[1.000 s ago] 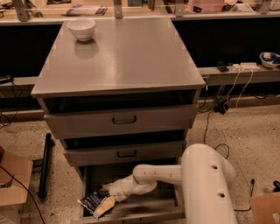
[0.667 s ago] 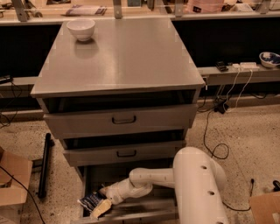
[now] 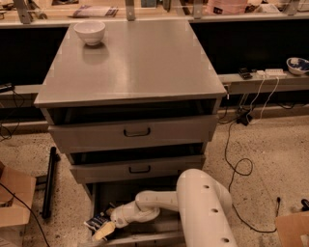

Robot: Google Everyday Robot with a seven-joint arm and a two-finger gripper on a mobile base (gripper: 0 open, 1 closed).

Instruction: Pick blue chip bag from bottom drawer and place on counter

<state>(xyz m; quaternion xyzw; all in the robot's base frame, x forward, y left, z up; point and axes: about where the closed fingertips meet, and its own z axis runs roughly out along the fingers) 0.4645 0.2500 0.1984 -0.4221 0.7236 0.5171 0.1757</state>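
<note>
The bottom drawer (image 3: 145,235) is pulled open under the two wider drawers. The blue chip bag (image 3: 97,222) lies at the drawer's front left corner, dark with white lettering. My gripper (image 3: 105,228) reaches into the drawer from the right, its pale fingertips (image 3: 102,233) right at the bag, touching or overlapping its lower right edge. My white arm (image 3: 203,207) fills the lower middle and hides the drawer's right part. The counter (image 3: 130,58) is the broad grey metal top above.
A white bowl (image 3: 90,32) stands at the counter's back left. A black bar (image 3: 49,181) and a cardboard box (image 3: 14,200) lie on the floor to the left. Cables (image 3: 236,159) trail on the floor at right. A cluttered shelf (image 3: 145,9) runs behind.
My arm has pushed further left and down into the bottom drawer, bringing the gripper closer onto the blue chip bag. The bag has stayed in its corner.
</note>
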